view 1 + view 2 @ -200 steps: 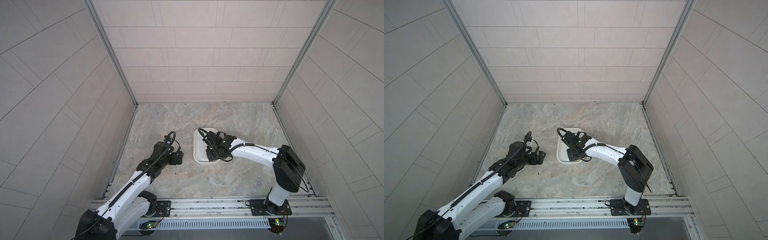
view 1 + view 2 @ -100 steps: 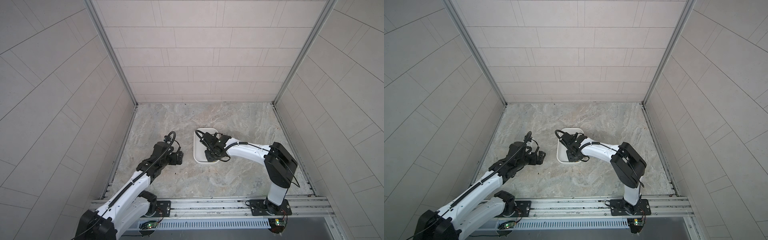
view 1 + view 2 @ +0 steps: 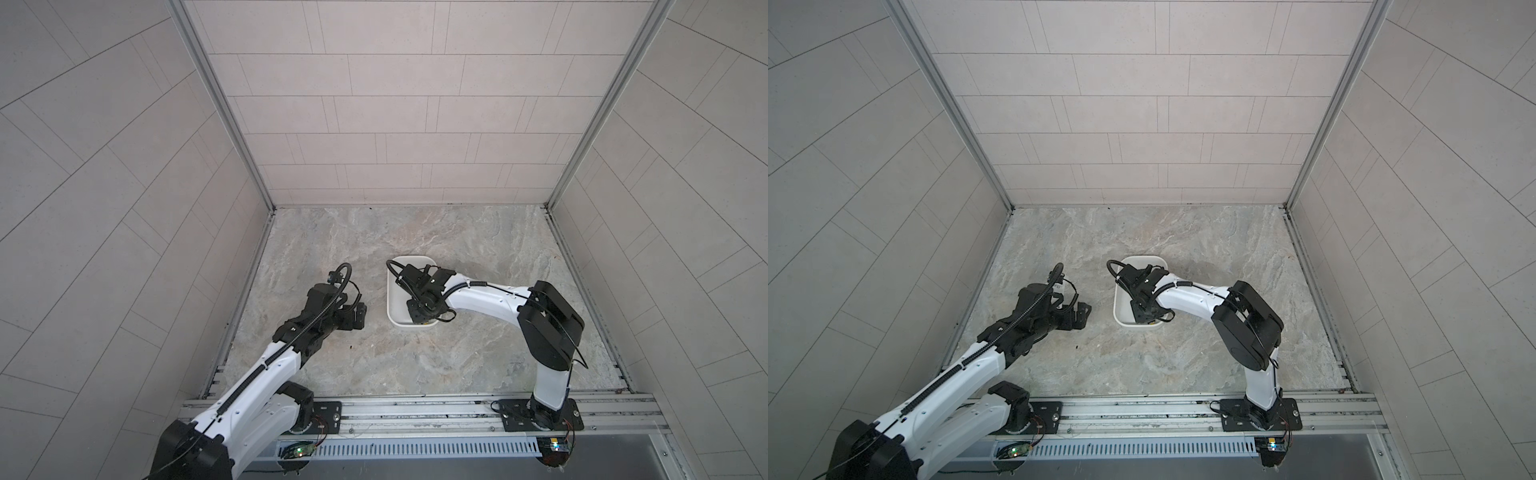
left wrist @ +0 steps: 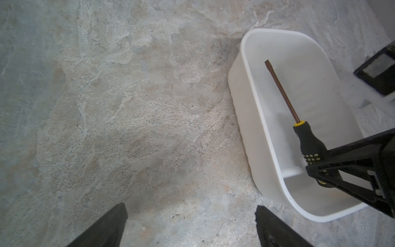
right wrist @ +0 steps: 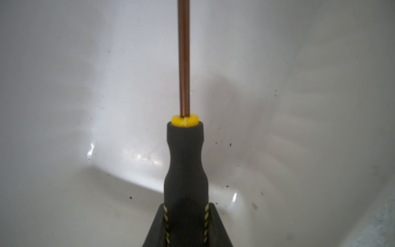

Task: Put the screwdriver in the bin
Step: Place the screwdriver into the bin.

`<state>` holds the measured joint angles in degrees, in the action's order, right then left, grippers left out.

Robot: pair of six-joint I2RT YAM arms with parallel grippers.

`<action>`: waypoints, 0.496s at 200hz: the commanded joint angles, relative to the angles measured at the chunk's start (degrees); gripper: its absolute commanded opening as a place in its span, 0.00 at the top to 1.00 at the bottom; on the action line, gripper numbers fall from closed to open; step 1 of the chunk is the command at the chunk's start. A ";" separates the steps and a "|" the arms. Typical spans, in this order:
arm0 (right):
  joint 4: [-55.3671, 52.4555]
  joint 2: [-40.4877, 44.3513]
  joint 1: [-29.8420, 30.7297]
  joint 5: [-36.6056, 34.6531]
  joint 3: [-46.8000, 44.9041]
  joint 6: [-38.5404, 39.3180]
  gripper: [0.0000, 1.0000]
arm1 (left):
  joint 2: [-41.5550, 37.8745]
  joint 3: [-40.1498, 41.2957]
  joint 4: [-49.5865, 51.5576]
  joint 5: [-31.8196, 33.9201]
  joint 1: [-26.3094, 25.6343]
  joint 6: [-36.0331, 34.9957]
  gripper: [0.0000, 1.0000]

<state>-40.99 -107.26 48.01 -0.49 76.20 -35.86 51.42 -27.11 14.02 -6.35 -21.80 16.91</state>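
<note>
Screwdriver (image 4: 307, 141) handle tight in closed right gripper (image 4: 316, 173), shaft fwd over bin (image 4: 245, 102) floor.

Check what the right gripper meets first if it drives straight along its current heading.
The right gripper is shut on the screwdriver, which sticks out ahead, so its tip leads and would probably meet the inside of the bin first; floor or end wall, I cannot tell.

Three-sided booth, seen in a top view. Back wall (image 3: 407, 104) at 12 o'clock, 9 o'clock wall (image 3: 104, 208), 3 o'clock wall (image 3: 685, 208): pale grey rectangular tiles, thin dark joints. Aluminium corner post (image 3: 222, 104) at 11. Floor (image 3: 415, 365): mottled grey-beige stone. Aluminium rail (image 3: 415, 411) and slotted vent strip (image 3: 407, 449) at 6. Light even, diffuse.
</note>
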 commanded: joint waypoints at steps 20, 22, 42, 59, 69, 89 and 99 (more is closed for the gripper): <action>-2.17 -1.64 0.43 -1.62 1.53 0.78 0.77 | -0.25 -1.54 0.53 0.65 -0.35 -0.80 0.00; -2.16 -1.63 0.47 -1.57 1.57 0.79 0.77 | -0.20 -1.49 0.47 0.64 -0.37 -0.80 0.00; -2.69 -2.08 0.47 -1.88 2.02 0.85 0.74 | -0.02 -1.54 0.53 0.64 -0.35 -0.90 0.00; -2.80 -2.16 0.47 -2.14 2.19 0.83 0.72 | 0.02 -1.54 0.47 0.64 -0.35 -0.91 0.00; -2.84 -2.35 0.45 -2.11 2.26 0.76 0.72 | -0.07 -1.45 0.52 0.65 -0.34 -0.91 0.00; -2.79 -2.51 0.43 -1.97 2.28 0.79 0.72 | -0.13 -1.45 0.46 0.64 -0.35 -0.91 0.00; -2.95 -2.44 0.49 -2.06 2.28 0.78 0.72 | -0.30 -1.43 0.56 0.64 -0.34 -0.91 0.00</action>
<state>-42.09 -109.19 48.01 -0.95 77.36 -34.96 51.44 -27.11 14.02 -6.20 -21.80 16.88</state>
